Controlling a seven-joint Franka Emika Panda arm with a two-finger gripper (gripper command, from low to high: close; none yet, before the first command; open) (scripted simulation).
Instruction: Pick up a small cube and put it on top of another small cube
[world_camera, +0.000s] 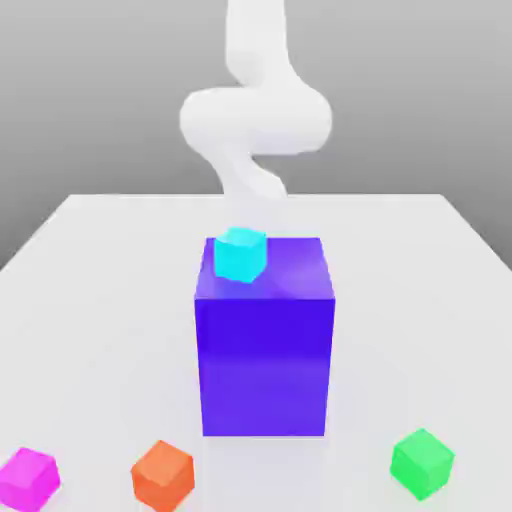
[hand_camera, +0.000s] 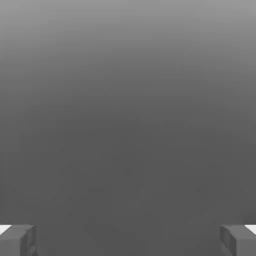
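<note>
My gripper (hand_camera: 128, 240): open, fingers wide apart, one (hand_camera: 17, 241) on each side of the hand view, plain dark grey between them. My arm (world_camera: 255, 120), white, comes down from the top of the exterior view, bends, and its lower part fades into the pale table (world_camera: 110, 300) beyond the big block; can't make out the hand's outline there.

Big blue-purple block (world_camera: 265, 365) stands upright mid-table, front face toward the exterior camera. Cyan cube (world_camera: 240, 255) is seen over the block's top face, toward the exterior view's left, looks to be resting on it, turned a bit off the block's edges.

Other small cubes are on the table, nearer the exterior camera than the block. Magenta cube (world_camera: 29, 480): far at the exterior view's left, right by the picture edge. Orange cube (world_camera: 163, 476): between magenta and the block's line, apart from both. Green cube (world_camera: 422, 465): over at the exterior view's right, well apart from the rest. All three sit angled, corners toward the camera. Task takes two small cubes; can't tell which two. Magenta, orange and green are each separate, unstacked.
</note>
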